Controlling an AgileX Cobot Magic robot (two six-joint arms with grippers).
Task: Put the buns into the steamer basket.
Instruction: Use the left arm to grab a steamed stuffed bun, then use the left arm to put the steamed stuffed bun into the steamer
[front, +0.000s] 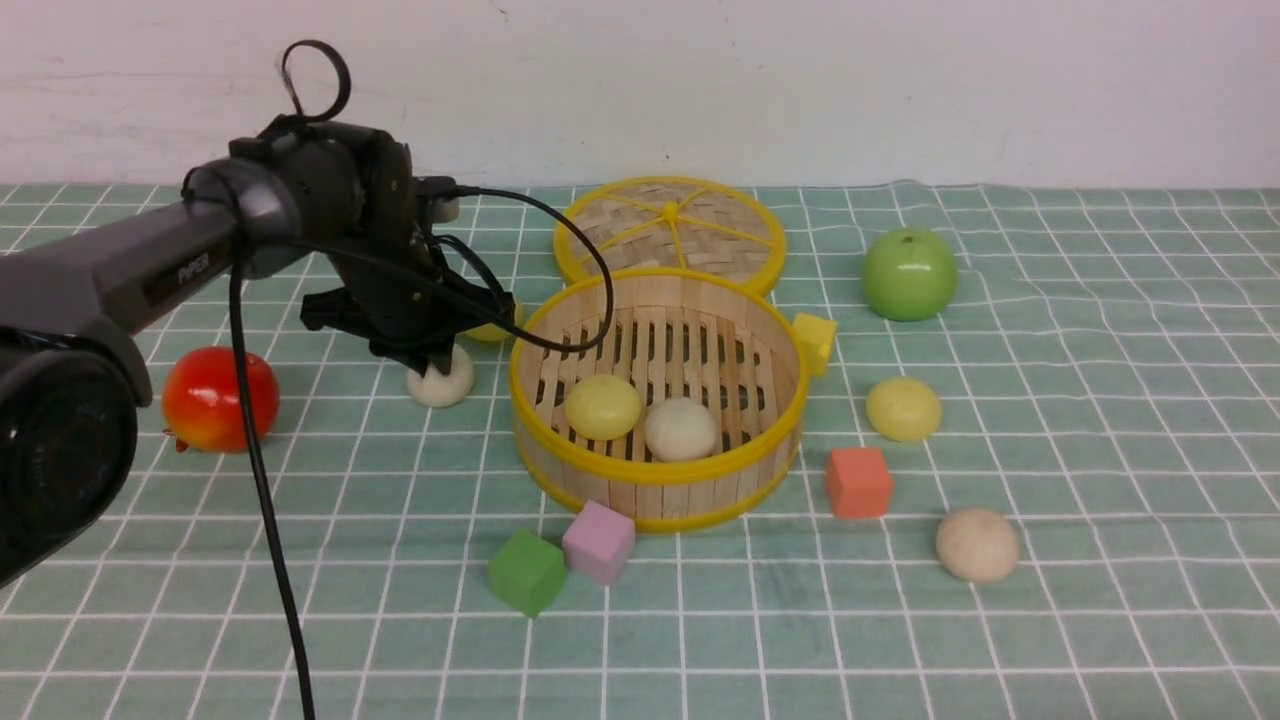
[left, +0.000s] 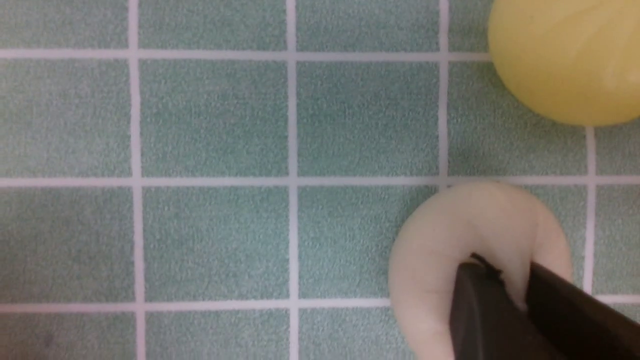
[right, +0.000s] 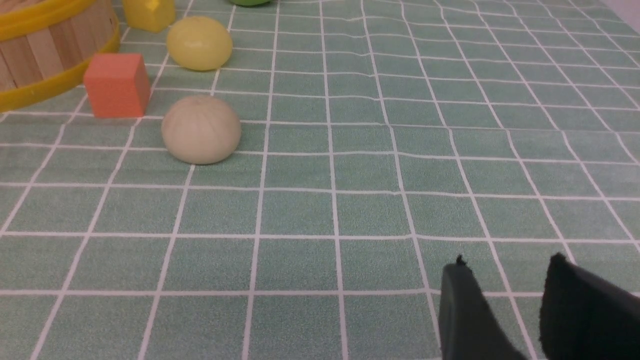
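Note:
The steamer basket (front: 655, 478) stands mid-table and holds a pale yellow bun (front: 602, 406) and a beige-white bun (front: 680, 428). My left gripper (front: 437, 362) is left of the basket, pointing down and shut on a beige-white bun (front: 441, 383) that rests on the cloth. In the left wrist view its fingers (left: 510, 280) pinch into that bun (left: 450, 240), with a yellow bun (left: 570, 60) close by, which is half hidden in the front view (front: 492, 328). Right of the basket lie a yellow bun (front: 903, 408) and a beige bun (front: 977, 544). My right gripper (right: 505, 267) is open and empty, low over the cloth.
The flat woven lid (front: 670, 232) lies behind the basket. A green apple (front: 909, 273) sits at back right and a red fruit (front: 220, 400) at left. Yellow (front: 815, 340), orange (front: 858, 481), pink (front: 598, 541) and green (front: 526, 571) cubes ring the basket.

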